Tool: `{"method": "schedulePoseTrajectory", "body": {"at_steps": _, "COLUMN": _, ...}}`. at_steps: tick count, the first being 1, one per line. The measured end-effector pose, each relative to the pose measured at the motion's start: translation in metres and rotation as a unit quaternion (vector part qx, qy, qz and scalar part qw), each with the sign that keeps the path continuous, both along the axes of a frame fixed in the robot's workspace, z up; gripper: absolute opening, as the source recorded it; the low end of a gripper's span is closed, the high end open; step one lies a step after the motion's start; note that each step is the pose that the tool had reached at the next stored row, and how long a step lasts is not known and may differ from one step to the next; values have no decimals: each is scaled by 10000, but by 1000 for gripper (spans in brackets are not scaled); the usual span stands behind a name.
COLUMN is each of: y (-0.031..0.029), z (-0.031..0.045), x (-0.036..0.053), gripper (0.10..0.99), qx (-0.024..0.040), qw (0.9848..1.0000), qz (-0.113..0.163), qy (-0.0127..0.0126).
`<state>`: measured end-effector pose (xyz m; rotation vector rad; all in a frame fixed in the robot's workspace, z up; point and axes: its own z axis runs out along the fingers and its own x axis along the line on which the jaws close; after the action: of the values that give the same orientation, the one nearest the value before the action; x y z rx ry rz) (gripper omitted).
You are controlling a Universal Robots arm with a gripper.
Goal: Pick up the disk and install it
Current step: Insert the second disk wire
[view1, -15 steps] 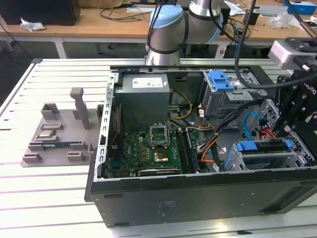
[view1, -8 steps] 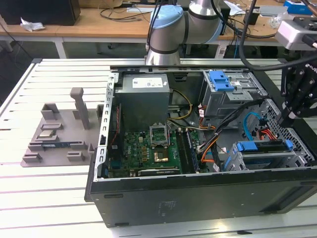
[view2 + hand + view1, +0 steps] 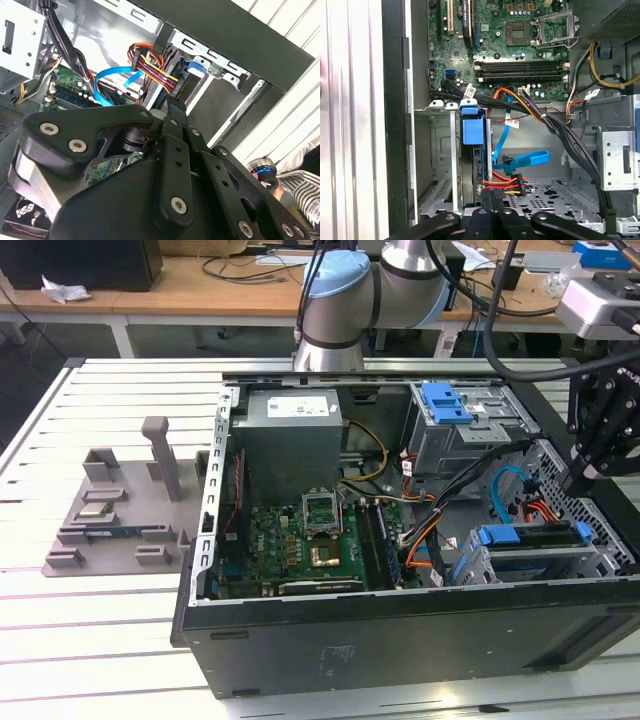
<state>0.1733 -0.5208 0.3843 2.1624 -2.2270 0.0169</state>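
Note:
The disk (image 3: 472,134) stands on edge in the drive cage (image 3: 437,150) at the case's front corner, its bright blue carrier handle facing out. In the exterior view the disk (image 3: 525,536) lies low in the cage at that view's right. In the second wrist view its blue frame (image 3: 193,70) shows behind the cables. My black gripper (image 3: 582,480) hangs above the case's right end, over the cage. Its fingertips (image 3: 491,196) are pressed together with nothing between them, close to the red-yellow power plug (image 3: 506,185).
A second blue bracket (image 3: 445,402) sits on the upper drive bay. A blue data cable (image 3: 522,160) and black cable bundles (image 3: 555,125) cross the space beside the cage. The motherboard (image 3: 300,540) and grey power supply (image 3: 290,430) fill the case's left. Grey fixtures (image 3: 120,510) stand on the table.

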Motion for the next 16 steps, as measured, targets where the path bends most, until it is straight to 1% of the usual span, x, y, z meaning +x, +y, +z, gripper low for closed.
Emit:
{"method": "schedulePoseTrajectory", "body": {"at_steps": 2, "y": 0, "z": 1, "x": 0, "gripper": 106, "qx": 0, "qw": 10000, "qz": 0, "qy": 0}}
{"method": "schedulePoseTrajectory", "body": {"at_steps": 3, "y": 0, "z": 1, "x": 0, "gripper": 235, "qx": 1, "qw": 10000, "qz": 0, "qy": 0}}
{"method": "schedulePoseTrajectory", "body": {"at_steps": 4, "y": 0, "z": 2, "x": 0, "gripper": 235, "qx": 0, "qw": 10000, "qz": 0, "qy": 0}}
{"method": "schedulePoseTrajectory", "body": {"at_steps": 5, "y": 1, "z": 3, "x": 0, "gripper": 302, "qx": 0, "qw": 10000, "qz": 0, "qy": 0}}
{"method": "schedulePoseTrajectory", "body": {"at_steps": 7, "y": 51, "z": 2, "x": -22, "gripper": 302, "qx": -1, "qw": 10000, "qz": 2, "qy": 0}}
{"method": "schedulePoseTrajectory", "body": {"at_steps": 8, "y": 102, "z": 0, "x": -47, "gripper": 302, "qx": -1, "qw": 10000, "qz": 5, "qy": 0}}
{"method": "schedulePoseTrajectory", "body": {"at_steps": 9, "y": 151, "z": -6, "x": -114, "gripper": 302, "qx": -1, "qw": 10000, "qz": 9, "qy": 0}}
{"method": "schedulePoseTrajectory", "body": {"at_steps": 10, "y": 153, "z": -23, "x": -211, "gripper": 302, "qx": 0, "qw": 10000, "qz": 29, "qy": 0}}
{"method": "schedulePoseTrajectory", "body": {"at_steps": 12, "y": 147, "z": -65, "x": -285, "gripper": 302, "qx": 0, "qw": 10000, "qz": 96, "qy": 0}}
{"method": "schedulePoseTrajectory", "body": {"at_steps": 14, "y": 147, "z": -107, "x": -308, "gripper": 302, "qx": -1, "qw": 9999, "qz": 129, "qy": 0}}
{"method": "schedulePoseTrajectory", "body": {"at_steps": 16, "y": 148, "z": -121, "x": -313, "gripper": 302, "qx": -1, "qw": 9999, "qz": 139, "qy": 0}}
